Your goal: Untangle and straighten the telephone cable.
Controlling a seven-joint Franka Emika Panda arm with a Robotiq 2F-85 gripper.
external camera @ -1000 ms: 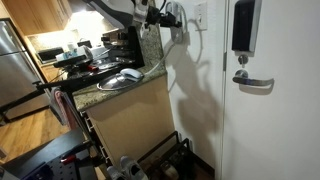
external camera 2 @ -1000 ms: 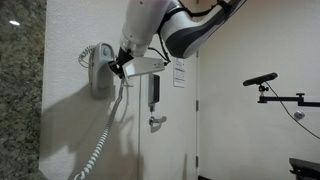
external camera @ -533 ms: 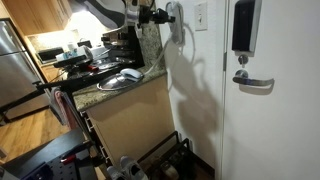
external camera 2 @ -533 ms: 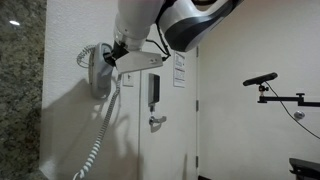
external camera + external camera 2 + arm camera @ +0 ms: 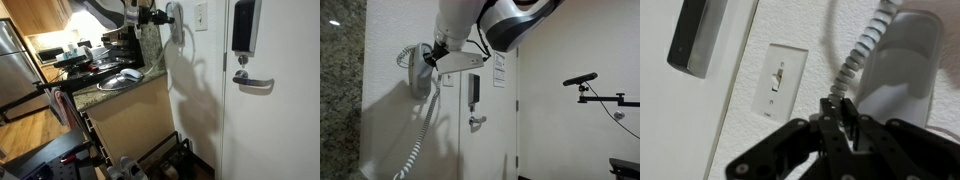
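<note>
Black two-finger gripper [image 5: 836,112] | pressed together, apparently pinching thin whitish-grey coiled telephone cable [image 5: 858,55] | held beside white plastic wall phone base | judged: so coils can be drawn straight.

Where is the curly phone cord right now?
In the wrist view, the curly whitish-grey telephone cable runs along the wall between the white light switch and white phone base, into the gripper.
</note>
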